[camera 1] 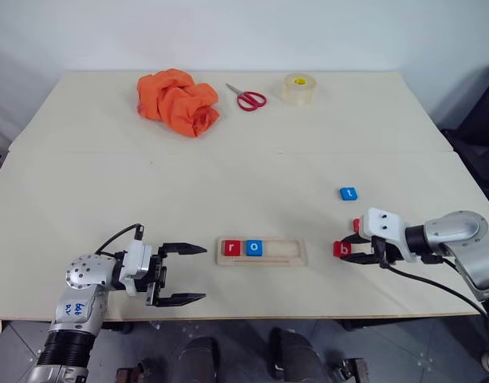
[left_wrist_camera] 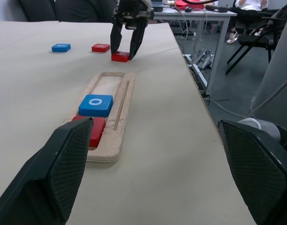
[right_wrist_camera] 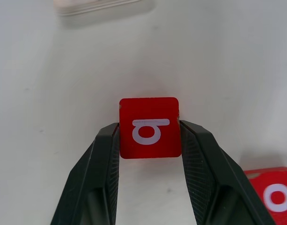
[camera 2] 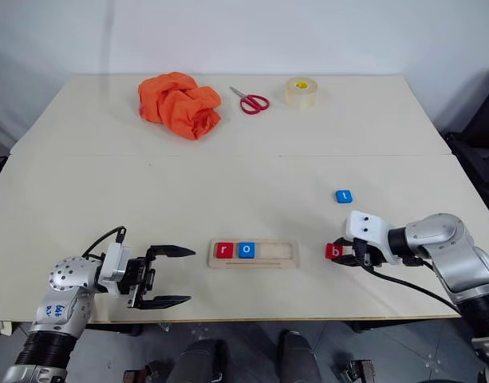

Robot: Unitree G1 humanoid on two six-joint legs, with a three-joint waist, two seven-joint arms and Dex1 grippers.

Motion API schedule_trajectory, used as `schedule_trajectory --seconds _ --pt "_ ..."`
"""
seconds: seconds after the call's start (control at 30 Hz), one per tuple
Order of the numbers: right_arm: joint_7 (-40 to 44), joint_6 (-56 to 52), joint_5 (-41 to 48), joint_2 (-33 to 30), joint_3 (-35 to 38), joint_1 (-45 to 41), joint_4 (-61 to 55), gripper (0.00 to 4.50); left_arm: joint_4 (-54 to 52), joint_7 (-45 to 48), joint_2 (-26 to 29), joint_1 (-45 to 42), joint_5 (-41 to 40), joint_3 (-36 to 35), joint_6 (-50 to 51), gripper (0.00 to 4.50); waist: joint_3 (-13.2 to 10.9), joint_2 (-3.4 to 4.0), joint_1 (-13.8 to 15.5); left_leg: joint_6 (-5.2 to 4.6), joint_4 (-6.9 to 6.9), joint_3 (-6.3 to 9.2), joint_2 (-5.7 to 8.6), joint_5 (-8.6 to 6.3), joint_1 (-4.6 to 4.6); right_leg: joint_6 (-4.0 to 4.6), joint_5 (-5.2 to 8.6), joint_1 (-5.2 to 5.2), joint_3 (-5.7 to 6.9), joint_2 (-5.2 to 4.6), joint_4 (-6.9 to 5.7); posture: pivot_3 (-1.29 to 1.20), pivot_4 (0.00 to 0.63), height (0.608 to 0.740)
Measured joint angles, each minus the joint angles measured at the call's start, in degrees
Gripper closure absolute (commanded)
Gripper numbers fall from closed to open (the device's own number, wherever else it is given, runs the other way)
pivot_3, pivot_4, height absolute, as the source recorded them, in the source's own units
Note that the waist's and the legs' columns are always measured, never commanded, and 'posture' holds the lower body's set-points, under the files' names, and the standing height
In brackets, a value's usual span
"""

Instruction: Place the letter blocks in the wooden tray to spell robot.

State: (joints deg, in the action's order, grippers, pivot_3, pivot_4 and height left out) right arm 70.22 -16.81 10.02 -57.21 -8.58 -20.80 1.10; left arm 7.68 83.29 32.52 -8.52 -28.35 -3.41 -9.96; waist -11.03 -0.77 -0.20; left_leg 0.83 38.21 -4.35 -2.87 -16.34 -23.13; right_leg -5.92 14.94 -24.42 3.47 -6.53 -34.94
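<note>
The wooden tray lies near the table's front edge. A red r block and a blue o block sit side by side in its left end. To the right of the tray, my right gripper is shut on the red b block, one finger pressed against each side, with the block low at the table. A red o block lies just beside it. Farther back rests the blue t block. My left gripper stands open, level, left of the tray, holding nothing.
At the back of the table are a crumpled orange cloth, red-handled scissors and a roll of clear tape. The table's front edge runs just below the tray and both grippers.
</note>
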Motion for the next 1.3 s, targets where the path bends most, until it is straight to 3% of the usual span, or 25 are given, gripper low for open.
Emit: schedule_trajectory --seconds 0.2,0.33,0.53,0.83,1.3 --pt "-2.6 -12.5 4.2 0.6 2.6 -4.5 -10.2 3.03 4.9 1.7 1.4 -3.8 0.0 -1.1 -0.8 0.00 0.0 0.02 0.1 0.00 -0.02 -0.01 -0.02 0.00 -0.04 0.02 0.01 -0.09 -0.01 0.01 -0.06 0.00 0.150 0.740" --pt "-2.3 -24.9 4.4 -0.7 -3.0 -8.1 -17.2 3.03 8.3 2.7 1.6 -5.4 0.1 -1.2 -2.7 0.00 0.0 0.02 0.1 0.00 -0.02 0.01 -0.01 -0.01 -0.08 0.05 0.03 -0.11 0.00 -0.03 -0.03 0.00 0.150 0.740" --pt "-6.1 -34.3 5.3 6.3 -8.0 -13.5 -22.8 3.03 11.2 2.7 1.5 -7.0 0.2 -1.2 -4.6 0.00 0.0 0.02 0.0 0.00 -0.03 0.01 -0.01 -0.01 -0.11 0.06 0.03 -0.15 0.00 -0.02 -0.04 0.00 0.150 0.740" --pt "-9.4 -39.0 4.5 12.7 -16.3 -19.1 -23.2 3.03 11.5 2.6 1.7 -6.4 0.1 -2.1 -6.9 0.00 0.0 0.02 0.0 -0.01 -0.03 0.00 0.00 -0.02 -0.14 0.06 0.03 -0.15 0.01 -0.02 -0.05 0.00 0.150 0.740" --pt "-10.7 -38.7 1.4 14.3 -22.1 -22.6 -19.7 3.03 9.7 1.8 1.6 -4.4 0.1 -3.3 -7.3 0.00 0.0 0.02 -0.1 -0.01 -0.03 0.00 -0.01 -0.02 -0.14 0.06 0.03 -0.16 0.01 -0.01 -0.06 0.00 0.150 0.740"
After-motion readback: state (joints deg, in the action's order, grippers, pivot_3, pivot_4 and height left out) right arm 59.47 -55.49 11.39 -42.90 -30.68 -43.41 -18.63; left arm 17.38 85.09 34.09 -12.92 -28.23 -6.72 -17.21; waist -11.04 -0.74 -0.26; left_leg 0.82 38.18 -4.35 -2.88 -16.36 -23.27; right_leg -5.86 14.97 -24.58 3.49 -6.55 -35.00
